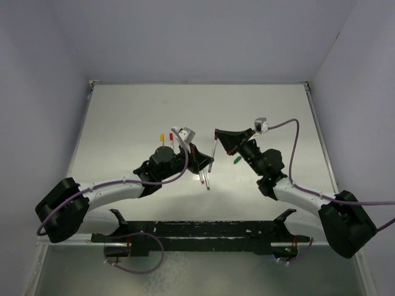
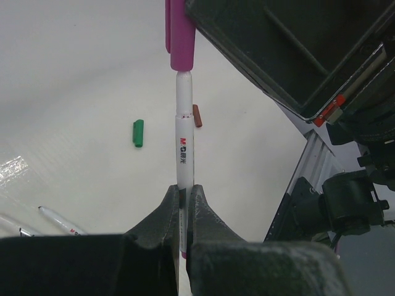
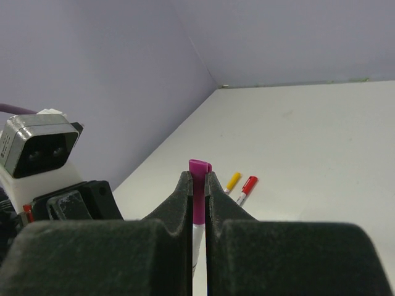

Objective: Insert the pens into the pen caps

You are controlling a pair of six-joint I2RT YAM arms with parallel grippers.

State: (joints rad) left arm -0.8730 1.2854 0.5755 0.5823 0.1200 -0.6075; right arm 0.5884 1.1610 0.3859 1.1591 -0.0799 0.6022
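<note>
A white pen [image 2: 184,148] is held between both arms above the table. My left gripper [image 2: 183,188] [image 1: 210,165] is shut on its lower barrel. The pen's narrow front end sits inside a purple cap [image 3: 199,185] [image 2: 182,37], and my right gripper [image 3: 199,176] [image 1: 217,134] is shut on that cap. A green cap [image 2: 138,132] [image 1: 237,160] and a dark red cap [image 2: 197,115] lie loose on the table under the pen. Two bare pens [image 2: 58,220] [image 1: 204,179] lie near the left gripper. A yellow-capped pen [image 3: 232,181] [image 1: 163,137] and a red-capped pen [image 3: 247,187] [image 1: 171,135] lie side by side farther back.
The white table [image 1: 123,111] is walled in by purple-grey panels on three sides. A black frame [image 1: 203,234] runs across the near edge between the arm bases. Purple cables [image 1: 290,142] loop off both wrists.
</note>
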